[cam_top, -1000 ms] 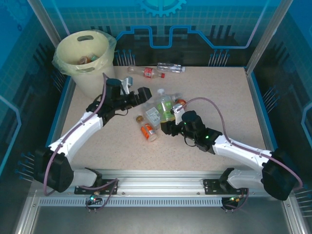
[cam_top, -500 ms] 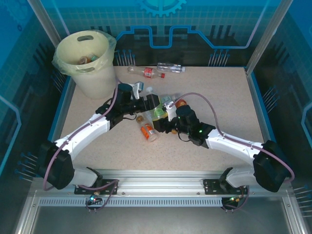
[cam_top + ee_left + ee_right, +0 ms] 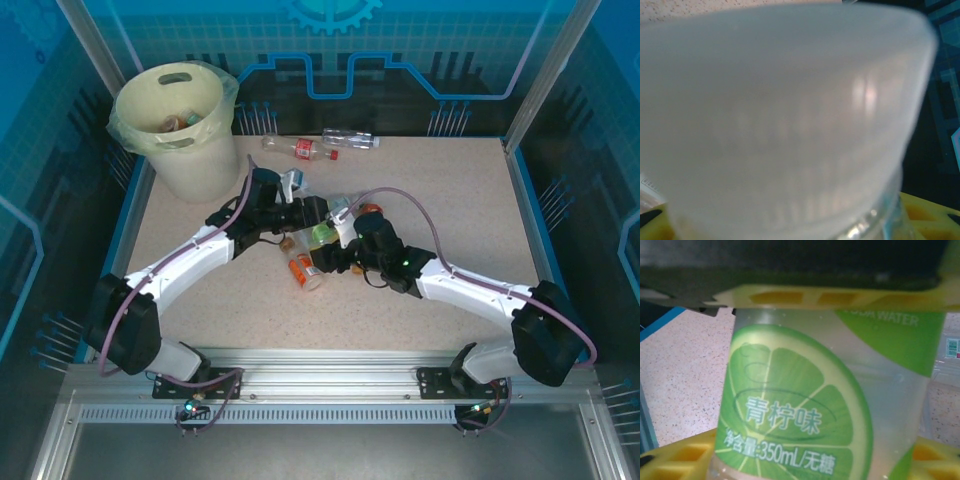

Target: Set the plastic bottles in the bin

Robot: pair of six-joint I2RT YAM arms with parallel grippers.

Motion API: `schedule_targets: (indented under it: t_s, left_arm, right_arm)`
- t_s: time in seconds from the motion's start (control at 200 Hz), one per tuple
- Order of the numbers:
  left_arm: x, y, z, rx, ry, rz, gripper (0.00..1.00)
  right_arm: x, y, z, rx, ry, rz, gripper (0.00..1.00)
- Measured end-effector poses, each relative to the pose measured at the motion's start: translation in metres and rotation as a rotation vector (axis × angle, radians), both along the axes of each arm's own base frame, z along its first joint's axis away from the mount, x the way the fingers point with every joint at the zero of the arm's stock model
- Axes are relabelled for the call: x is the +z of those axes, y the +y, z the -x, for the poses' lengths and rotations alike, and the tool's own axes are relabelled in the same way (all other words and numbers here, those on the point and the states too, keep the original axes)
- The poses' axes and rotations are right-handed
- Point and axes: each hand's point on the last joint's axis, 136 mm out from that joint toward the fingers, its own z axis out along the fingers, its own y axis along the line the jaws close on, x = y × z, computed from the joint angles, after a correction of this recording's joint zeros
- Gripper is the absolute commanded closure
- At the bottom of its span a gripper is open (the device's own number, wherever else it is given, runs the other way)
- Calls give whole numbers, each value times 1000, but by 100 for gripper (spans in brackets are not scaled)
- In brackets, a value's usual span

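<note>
One lime-labelled bottle [image 3: 322,233] is right of the bin [image 3: 190,165] and closer to the near edge, clamped between the yellow pads [image 3: 790,297] of the right gripper [image 3: 336,252]. The left gripper [image 3: 316,214] straddles its white cap [image 3: 780,125] from the bin's side, though whether it pinches I cannot tell. An orange-labelled bottle [image 3: 306,271] lies just on its near side, and two more bottles [image 3: 300,148] rest along the far edge of the table [image 3: 450,200], right of the bin.
</note>
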Motion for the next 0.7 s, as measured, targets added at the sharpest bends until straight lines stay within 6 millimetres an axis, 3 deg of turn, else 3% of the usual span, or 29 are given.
schedule_targets:
  t_s: [0.275, 0.5, 0.7]
  left_arm:
    - [-1, 5, -6, 48, -12, -26, 55]
    - [4, 12, -15, 97, -38, -52, 59]
    - [29, 30, -37, 183, -101, -63, 59]
  right_arm:
    - [9, -1, 5, 44, -19, 50, 0]
    - [31, -15, 9, 14, -68, 56, 0]
    - [63, -37, 7, -73, -149, 37, 0]
